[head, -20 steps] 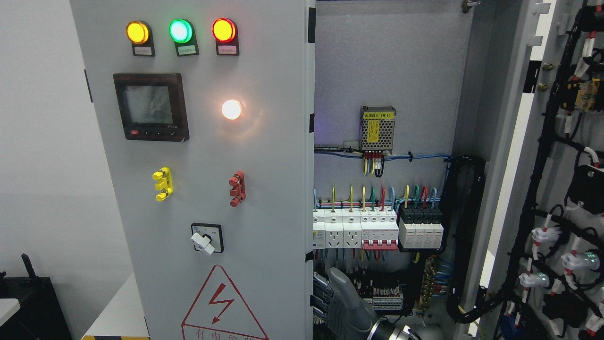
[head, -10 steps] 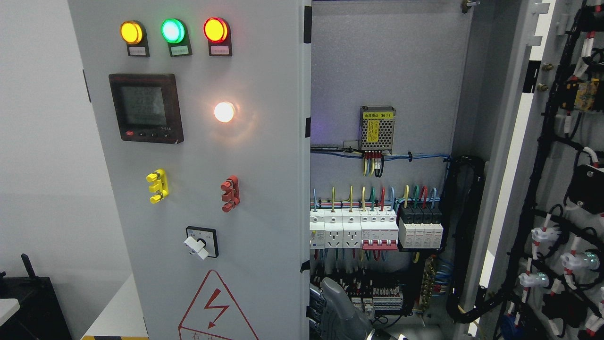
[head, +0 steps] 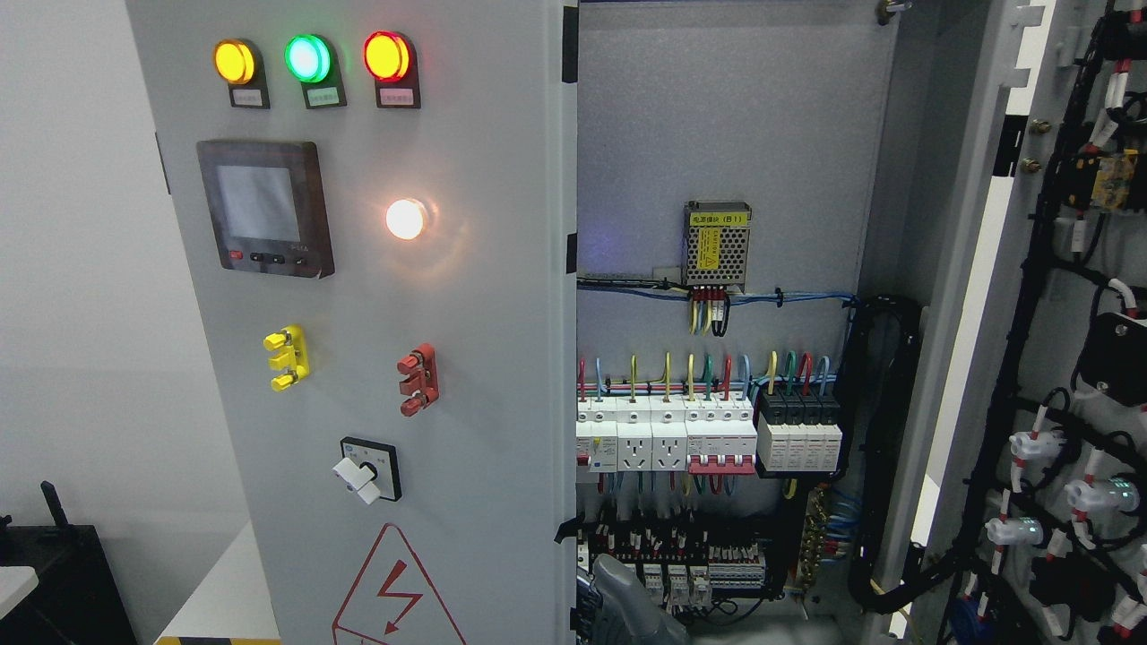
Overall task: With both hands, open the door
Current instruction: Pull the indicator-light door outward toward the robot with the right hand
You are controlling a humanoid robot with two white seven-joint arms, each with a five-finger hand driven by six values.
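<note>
Left door (head: 385, 358) ajar, its tall free edge running vertically just left of a grey hand (head: 618, 591) low at centre. Finger state impossible to tell; it is the right hand. Right door (head: 1057, 358) swung wide.

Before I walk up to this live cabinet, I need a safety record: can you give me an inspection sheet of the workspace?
Surface: cabinet back panel, grey, bare at top.
Job's things: left door partly open, lamps lit; right door swung wide.
Clutter: nothing seen.
Hands: right hand low at the left door's inner edge, grip cannot be told; left hand out of view.
Cables: coloured wires into circuit breakers; black harness on right door.
Surroundings: white wall; black box lower left.
</note>
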